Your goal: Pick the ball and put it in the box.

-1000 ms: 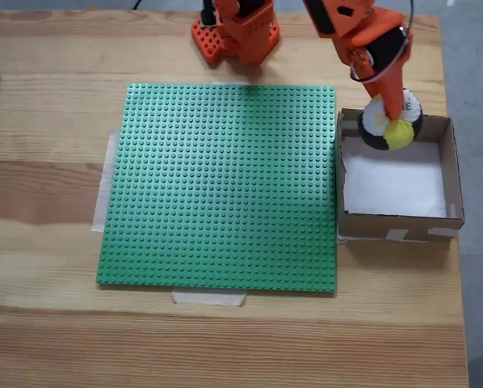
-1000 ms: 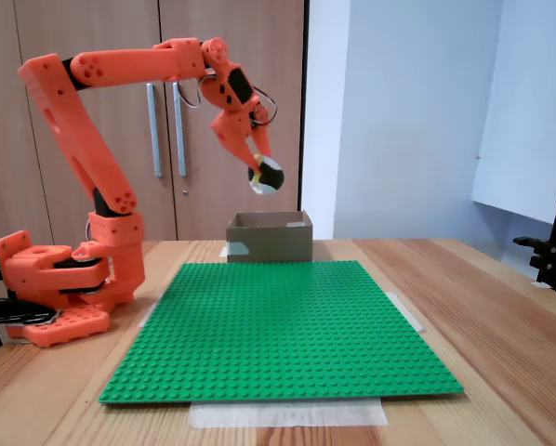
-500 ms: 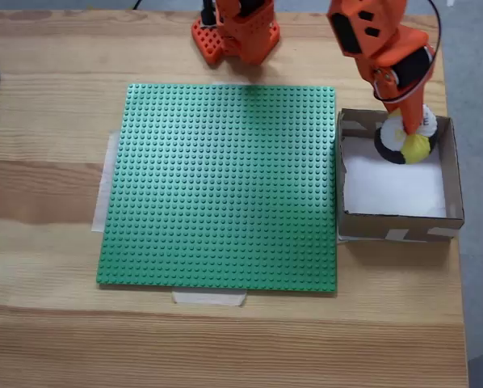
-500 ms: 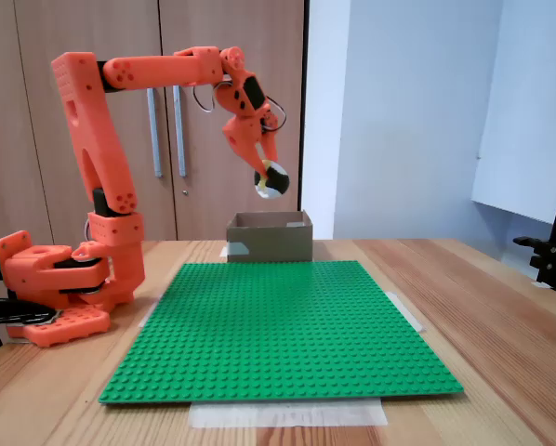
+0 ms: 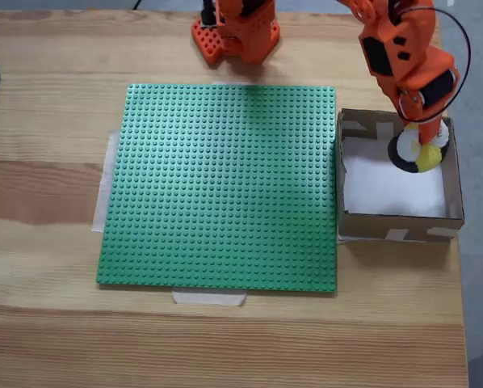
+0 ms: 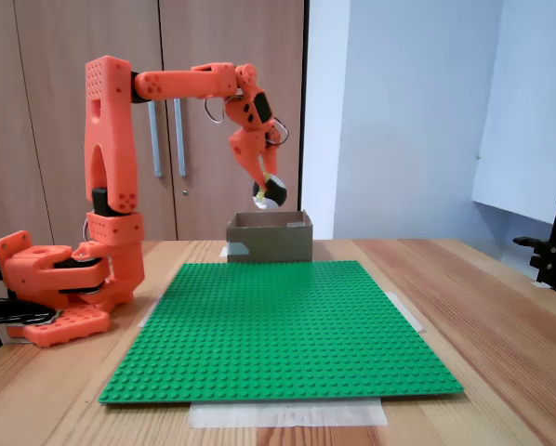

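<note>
My orange two-finger gripper (image 5: 423,153) clamps the stitched yellow-black-white ball (image 5: 416,153) above the brown cardboard box (image 5: 395,224)'s two o'clock corner; I'd lower, then release.

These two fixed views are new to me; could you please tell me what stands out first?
The orange arm reaches from its base at the table's far edge, its hand shut on the ball, held above the box. A big green studded baseplate, taped down, covers the middle of the wooden table.
</note>
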`<state>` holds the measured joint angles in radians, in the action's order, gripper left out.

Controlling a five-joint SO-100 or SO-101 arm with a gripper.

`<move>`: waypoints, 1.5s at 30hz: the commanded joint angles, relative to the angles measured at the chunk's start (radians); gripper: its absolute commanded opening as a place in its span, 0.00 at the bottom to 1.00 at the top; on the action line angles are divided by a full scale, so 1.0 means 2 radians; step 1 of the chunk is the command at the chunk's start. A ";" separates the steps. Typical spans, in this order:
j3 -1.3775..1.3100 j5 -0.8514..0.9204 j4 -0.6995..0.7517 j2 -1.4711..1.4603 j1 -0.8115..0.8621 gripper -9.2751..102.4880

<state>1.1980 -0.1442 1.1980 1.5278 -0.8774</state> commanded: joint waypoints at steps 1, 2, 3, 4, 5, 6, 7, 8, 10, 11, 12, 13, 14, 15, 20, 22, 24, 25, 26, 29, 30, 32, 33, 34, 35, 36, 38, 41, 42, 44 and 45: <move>-0.014 -0.001 -0.005 0.009 0.008 0.08; -0.011 -0.002 -0.006 0.009 0.009 0.08; -0.008 -0.002 -0.006 0.009 0.009 0.08; -0.005 -0.003 -0.006 0.009 0.009 0.08; -0.002 -0.005 -0.006 0.009 0.009 0.08; 0.000 -0.005 -0.005 0.009 0.009 0.08; 0.002 -0.005 -0.005 0.009 0.009 0.08; 0.003 -0.006 -0.003 0.009 0.009 0.08; 0.004 -0.006 -0.002 0.009 0.009 0.08; 0.004 -0.006 -0.002 0.009 0.009 0.08; 0.004 -0.008 -0.001 0.009 0.010 0.08; 0.005 -0.010 0.002 0.009 0.010 0.08; 0.005 -0.012 0.005 0.009 0.010 0.08; 0.006 -0.014 0.006 0.009 0.010 0.08; 0.017 -0.018 0.007 0.012 0.014 0.08; 0.018 -0.018 0.005 0.014 0.014 0.08; 0.018 -0.018 0.004 0.015 0.014 0.08; 0.018 -0.018 0.004 0.015 0.014 0.09; 0.018 -0.018 0.005 0.015 0.014 0.09; 0.018 -0.018 0.008 0.017 0.012 0.12; 0.018 -0.017 0.010 0.017 0.011 0.13; 0.017 -0.016 0.014 0.017 0.011 0.14; 0.017 -0.016 0.014 0.018 0.011 0.15; 0.017 -0.015 0.015 0.018 0.011 0.16; 0.017 -0.014 0.015 0.020 0.011 0.16; 0.017 -0.014 0.015 0.021 0.011 0.18; 0.017 -0.011 0.011 0.025 0.012 0.20; 0.017 -0.012 0.005 0.032 0.014 0.23; 0.017 -0.009 0.005 0.035 0.014 0.23; 0.017 -0.008 0.003 0.038 0.015 0.24; 0.018 -0.007 0.003 0.041 0.015 0.24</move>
<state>1.2517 -0.1672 1.2149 1.5370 -0.8621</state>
